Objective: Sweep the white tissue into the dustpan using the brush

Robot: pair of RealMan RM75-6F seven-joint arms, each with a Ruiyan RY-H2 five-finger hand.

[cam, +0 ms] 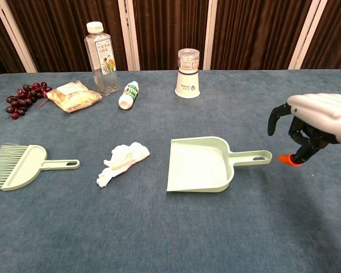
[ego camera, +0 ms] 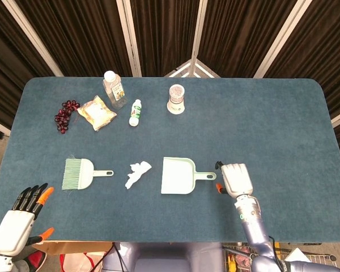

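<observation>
Nearest, at the lower left corner of the head view: left hand (ego camera: 14, 226), palm down off the table's front edge, dark fingers (ego camera: 29, 195) spread apart and pointing toward the table, holding nothing. Not seen from the chest camera.

Further in, on the right: right hand (cam: 314, 125) hovering above the cloth just beside the free end of the dustpan handle, not touching it. White back of the hand uppermost, dark fingers (cam: 277, 115) curled downward and apart, orange-tipped thumb (cam: 286, 160) low near the handle's end; nothing in its grasp. Forearm running back toward the front edge in the head view.

Across the middle of the table (ego camera: 260, 113), in one row: pale green brush (cam: 18, 164) on the left, bristles to the left and handle to the right; crumpled white tissue (cam: 123, 160) between, apart from both; pale green dustpan (cam: 200, 164) with its open mouth facing the tissue, handle to the right.

Further back: red grapes (cam: 24, 96), a snack packet (cam: 73, 94) just beside them, an upright clear bottle (cam: 101, 57), a small white bottle (cam: 128, 94) lying on its side, an upright lidded cup (cam: 187, 74).

Blue felt-like cloth over the whole table. Behind, dark brown curtains (cam: 250, 28) with pale upright strips.
</observation>
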